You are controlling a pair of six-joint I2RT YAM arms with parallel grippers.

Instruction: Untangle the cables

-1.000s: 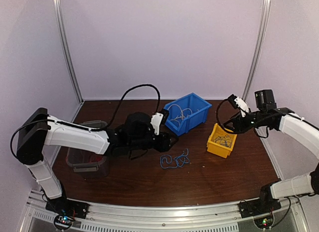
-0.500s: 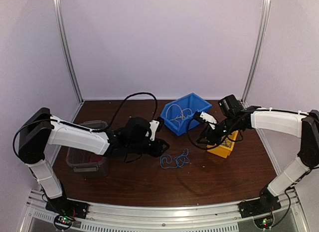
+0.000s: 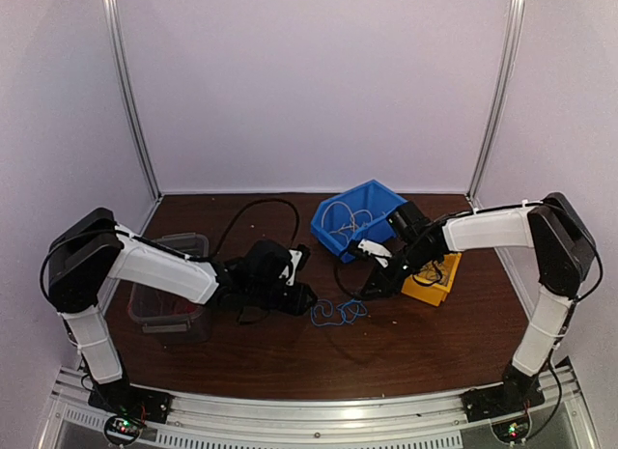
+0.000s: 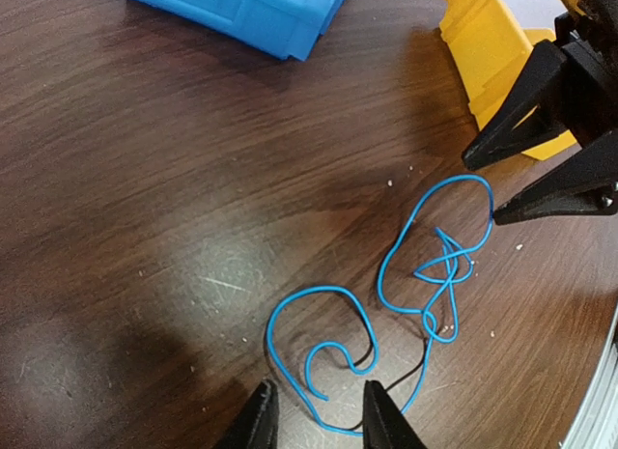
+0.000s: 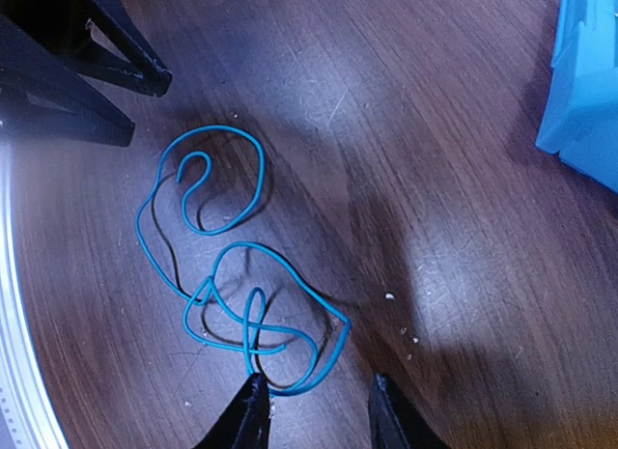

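Observation:
A thin blue cable point(image 3: 338, 312) lies curled and knotted on the brown table point(image 3: 280, 357), between my two grippers. In the left wrist view one looped end of the cable point(image 4: 318, 290) runs between the tips of my left gripper point(image 4: 319, 422), which is open just above the table. In the right wrist view the knotted end of the cable point(image 5: 281, 259) lies against the tips of my right gripper point(image 5: 317, 412), also open, with the loop touching its left finger. Pale cables point(image 3: 346, 217) lie in the blue bin point(image 3: 379, 200).
The blue bin stands at the back centre. A yellow bin point(image 3: 432, 287) sits behind the right gripper, partly hidden by the right arm. A clear grey container point(image 3: 159, 309) stands at the left beside the left arm. Small crumbs dot the wood near the cable.
The right arm has swung left from the yellow bin down to the blue cable. The left gripper has dropped to the cable's other end. Both sets of jaws have narrowed.

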